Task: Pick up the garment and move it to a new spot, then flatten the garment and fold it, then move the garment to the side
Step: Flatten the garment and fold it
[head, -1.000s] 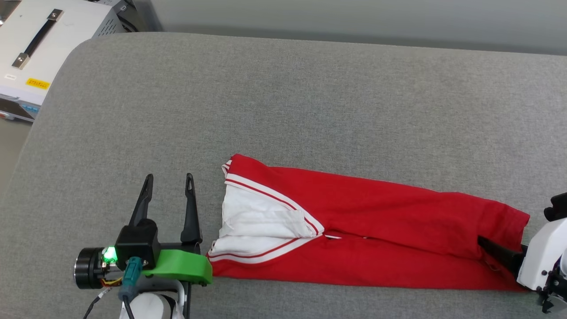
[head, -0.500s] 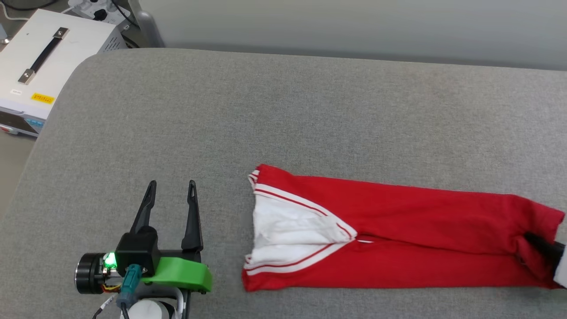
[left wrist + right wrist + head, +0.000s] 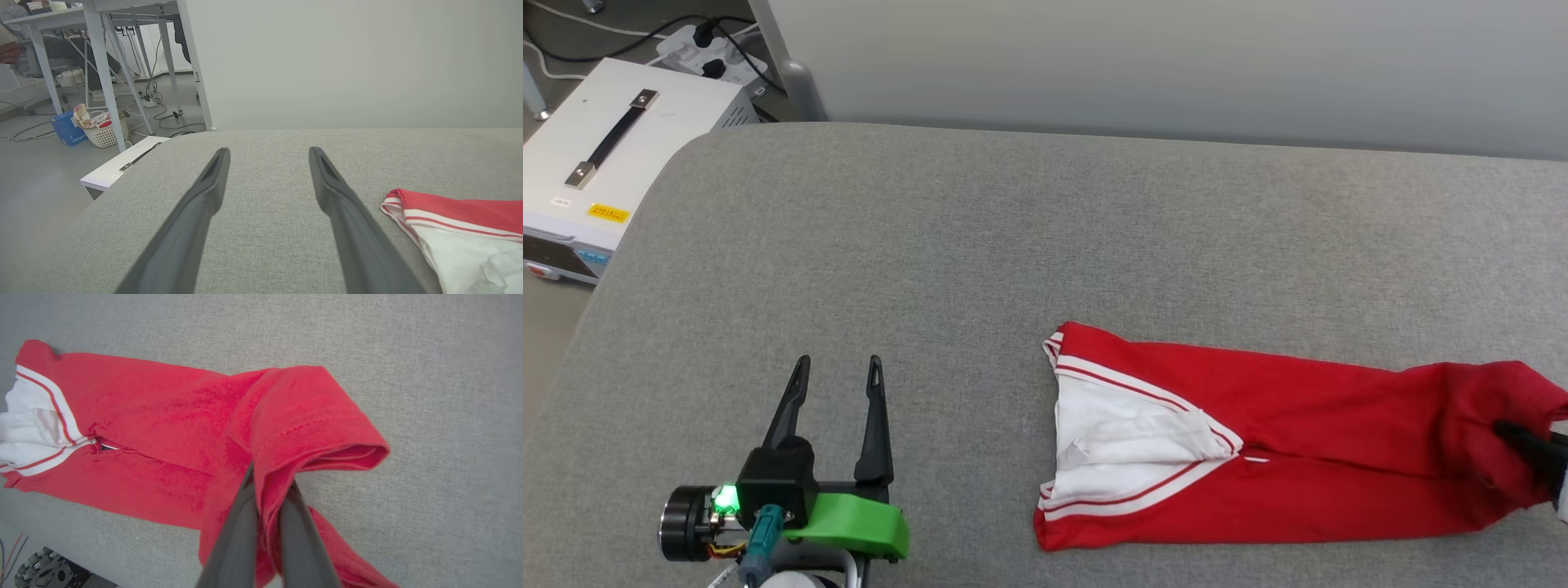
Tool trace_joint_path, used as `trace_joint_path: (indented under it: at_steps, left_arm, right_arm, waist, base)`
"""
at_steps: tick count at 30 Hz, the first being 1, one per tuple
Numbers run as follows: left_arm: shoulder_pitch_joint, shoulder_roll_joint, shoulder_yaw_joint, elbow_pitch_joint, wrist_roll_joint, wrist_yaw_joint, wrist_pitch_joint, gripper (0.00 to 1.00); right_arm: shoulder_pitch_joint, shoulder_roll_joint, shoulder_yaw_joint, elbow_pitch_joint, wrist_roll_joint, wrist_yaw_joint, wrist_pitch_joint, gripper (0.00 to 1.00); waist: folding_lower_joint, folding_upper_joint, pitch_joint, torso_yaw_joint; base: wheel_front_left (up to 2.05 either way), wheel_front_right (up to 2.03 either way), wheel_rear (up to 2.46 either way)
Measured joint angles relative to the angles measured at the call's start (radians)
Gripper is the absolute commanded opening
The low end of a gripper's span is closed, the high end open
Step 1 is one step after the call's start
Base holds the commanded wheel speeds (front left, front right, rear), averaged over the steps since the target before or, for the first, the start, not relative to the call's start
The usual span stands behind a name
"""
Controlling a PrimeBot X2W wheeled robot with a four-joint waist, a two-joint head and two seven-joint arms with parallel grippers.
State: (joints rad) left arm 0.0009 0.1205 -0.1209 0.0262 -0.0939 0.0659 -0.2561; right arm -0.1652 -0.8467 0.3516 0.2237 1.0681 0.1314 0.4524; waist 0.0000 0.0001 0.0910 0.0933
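The garment (image 3: 1307, 445) lies folded into a long red strip on the grey padded surface (image 3: 1029, 245), its white lining and striped trim at the left end. My right gripper (image 3: 1507, 430) at the right edge is shut on the garment's hem end, which is lifted and bunched. In the right wrist view the two fingers pinch a fold of the red garment (image 3: 171, 428) at the right gripper (image 3: 271, 479). My left gripper (image 3: 837, 363) stands open at the lower left, well left of the garment, nothing between its fingers. The left wrist view shows the left gripper (image 3: 269, 153) open and the garment's (image 3: 461, 220) collar end to its right.
A white box (image 3: 613, 163) with a black handle stands beyond the surface's left edge, with a power strip (image 3: 707, 45) and cables behind it. A pale wall runs along the far edge. Table legs and a basket (image 3: 104, 130) stand on the floor.
The right gripper has closed on the garment's right end and dragged the garment to the right, lifting that end. The head view has also tilted, showing more floor. The left gripper stays open.
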Motion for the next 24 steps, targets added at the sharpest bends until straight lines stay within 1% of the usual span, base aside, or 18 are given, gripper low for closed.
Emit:
trace_joint_path:
  at_steps: [6, 11, 14, 18, 21, 24]
  left_arm:
    - [0.000, -0.012, 0.014, -0.001, 0.009, -0.010, 0.000, 1.00]
    - [-0.003, -0.026, 0.013, -0.002, 0.016, -0.020, 0.000, 1.00]
    - [-0.007, -0.033, 0.010, -0.001, 0.020, -0.027, 0.000, 1.00]
    - [-0.028, -0.039, 0.010, 0.001, 0.023, -0.033, 0.000, 1.00]
    - [-0.042, -0.045, 0.010, 0.004, 0.026, -0.035, 0.000, 1.00]
    - [-0.053, -0.050, 0.011, 0.004, 0.026, -0.035, 0.000, 1.00]
  right_arm:
    - [-0.021, 0.036, 0.072, -0.206, -0.018, 0.000, 0.079, 0.00]
    - [-0.115, 0.099, 0.162, -0.277, -0.068, 0.000, 0.156, 0.00]
    - [-0.188, 0.148, 0.234, -0.278, -0.096, 0.000, 0.189, 0.00]
    - [-0.292, 0.220, 0.340, -0.245, -0.116, 0.000, 0.212, 0.00]
    - [-0.371, 0.276, 0.413, -0.200, -0.130, 0.000, 0.207, 0.00]
    - [-0.441, 0.331, 0.470, -0.144, -0.137, 0.000, 0.178, 0.00]
  waist:
    - [0.0000, 0.0000, 0.007, -0.004]
    - [0.0000, 0.0000, 0.033, -0.001]
    - [0.0000, 0.0000, 0.051, 0.004]
    - [0.0001, 0.0000, 0.077, 0.014]
    - [0.0001, 0.0000, 0.095, 0.021]
    - [0.0001, 0.0000, 0.113, 0.028]
  base:
    - [0.00, 0.00, 0.00]
    - [0.00, 0.00, 0.00]
    - [0.00, 0.00, 0.00]
    - [0.00, 0.00, 0.00]
    - [0.00, 0.00, 0.00]
    - [0.00, 0.00, 0.00]
